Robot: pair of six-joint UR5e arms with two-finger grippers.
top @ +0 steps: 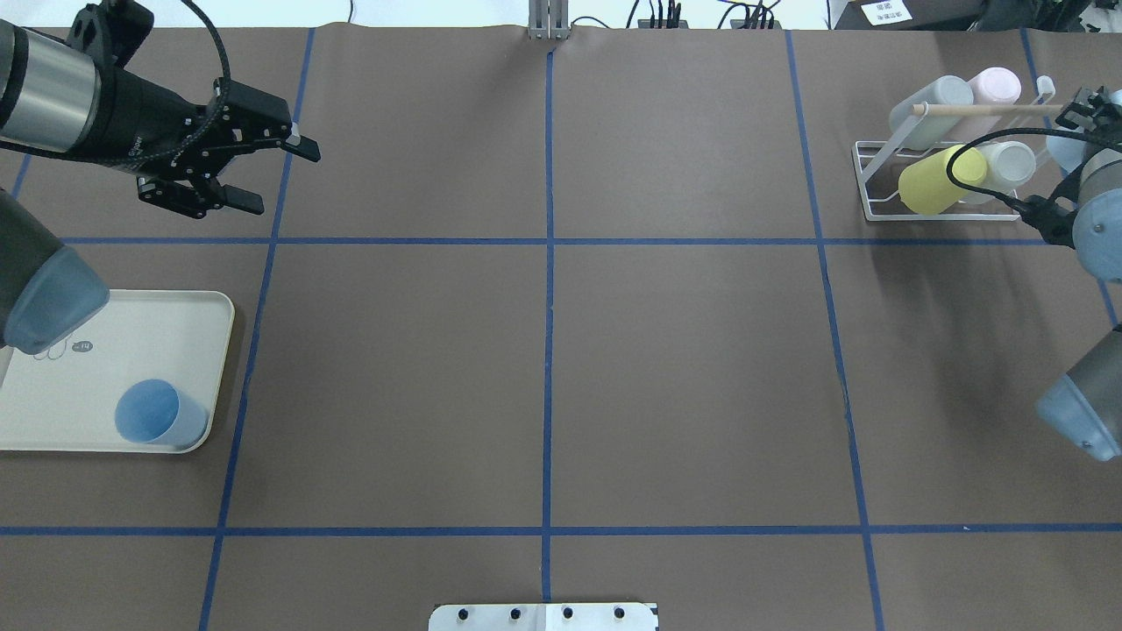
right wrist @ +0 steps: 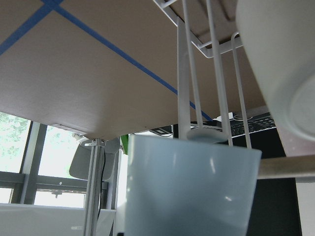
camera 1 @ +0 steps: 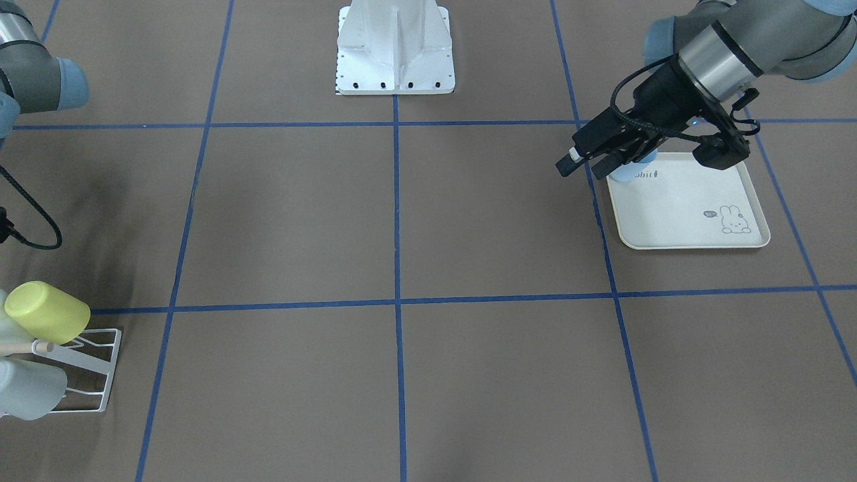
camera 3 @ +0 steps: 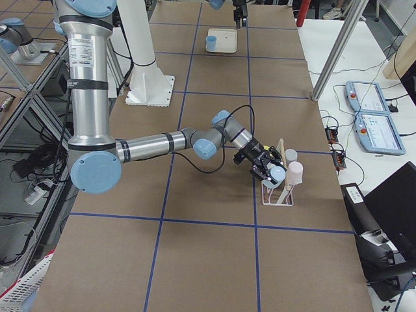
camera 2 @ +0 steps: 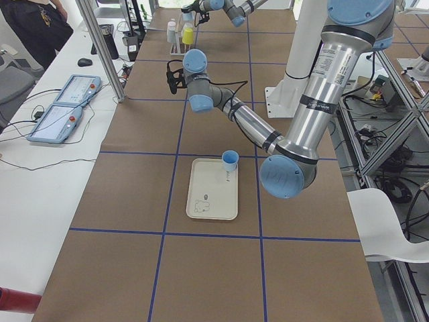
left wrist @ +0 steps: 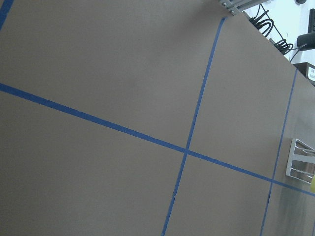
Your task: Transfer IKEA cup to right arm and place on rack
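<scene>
My left arm (camera 2: 249, 127): the upper link drops from the shoulder to an elbow near the tray (top: 105, 333). The forearm reaches away over the desk (top: 684, 368), with the wrist raised clear of the surface. My left fingers (top: 279, 178): spread apart and holding nothing, they point across the desk from beyond the tray's far edge. Their camera takes in mostly brown desk, crossing blue tape lines (left wrist: 187, 150) and one corner of the rack (top: 877, 188). My right arm (camera 3: 149, 144): the upper link hangs straight down to a low elbow. The forearm runs level toward the rack, and the wrist is turned so the hand tilts down into the wires. My right fingers (camera 3: 273, 168): at the rack, right by the pale blue cup (right wrist: 192, 187). They are clamped on it, though none shows in their own camera and the overhead view cuts them at its edge. Pale blue cup: up against the rack's white prongs, beside the wooden dowel (top: 982, 109). I cannot tell whether it is seated on a prong. Rack, other holdings: yellow cup (top: 931, 182), white cup (top: 1006, 164), grey-green cup (top: 933, 103) and pink cup (top: 995, 88), all slanted. Blue cup (top: 158, 414): upright, mouth up, in the tray corner nearest my base, well apart from my left fingers.
</scene>
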